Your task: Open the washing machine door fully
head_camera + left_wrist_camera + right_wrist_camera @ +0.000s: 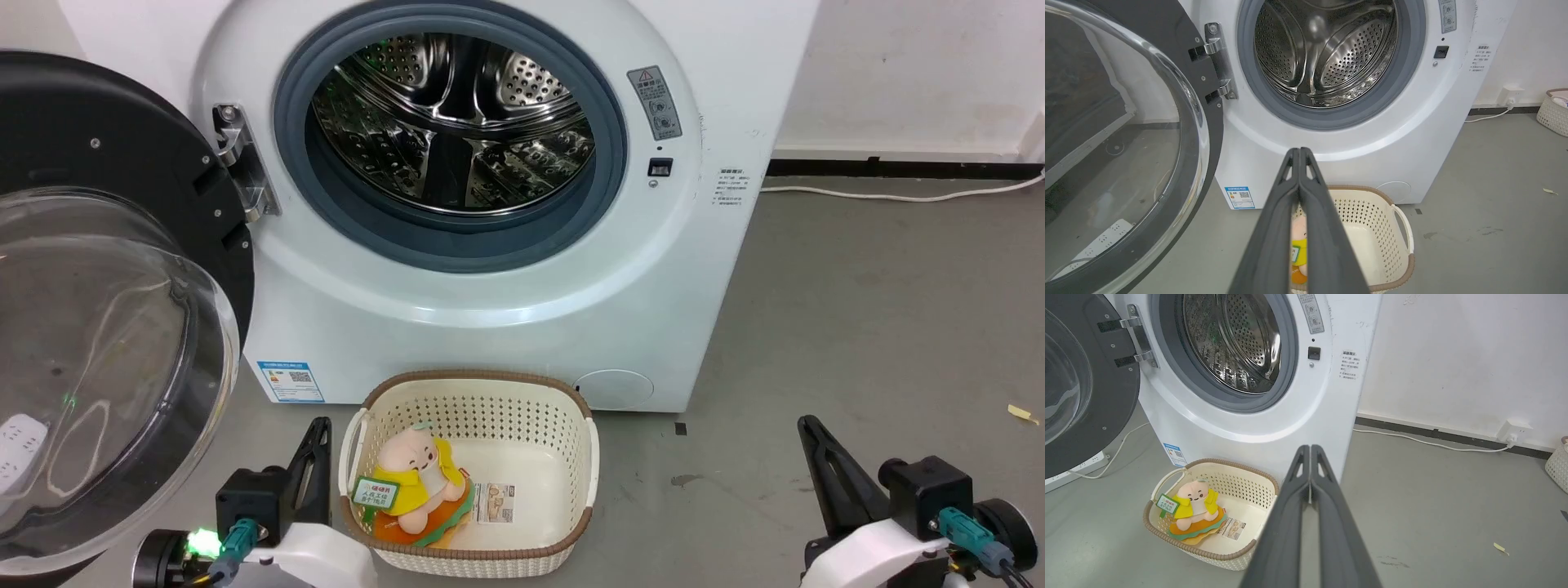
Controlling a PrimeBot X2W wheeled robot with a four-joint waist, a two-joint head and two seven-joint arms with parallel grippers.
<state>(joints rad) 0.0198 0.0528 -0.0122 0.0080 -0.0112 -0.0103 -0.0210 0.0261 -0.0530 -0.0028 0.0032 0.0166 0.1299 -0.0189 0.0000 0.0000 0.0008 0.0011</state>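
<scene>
The white washing machine (506,327) stands ahead with its grey-rimmed opening and steel drum (453,122) exposed. Its black door (106,147) is swung wide out to the left on its metal hinge (241,167), the clear glass bowl (98,359) bulging toward me. In the left wrist view the door (1180,49) takes up the left side; in the right wrist view the door (1106,396) hangs at the left edge. My left gripper (320,426) is low at the lower left, shut and holding nothing, apart from the door. My right gripper (808,425) is shut and empty at the lower right.
A cream perforated basket (563,457) holding a plush toy (416,478) sits on the grey floor right before the machine, between my grippers. A white cable (898,194) runs along the back wall. A power strip (1086,465) lies under the door. Open floor lies to the right.
</scene>
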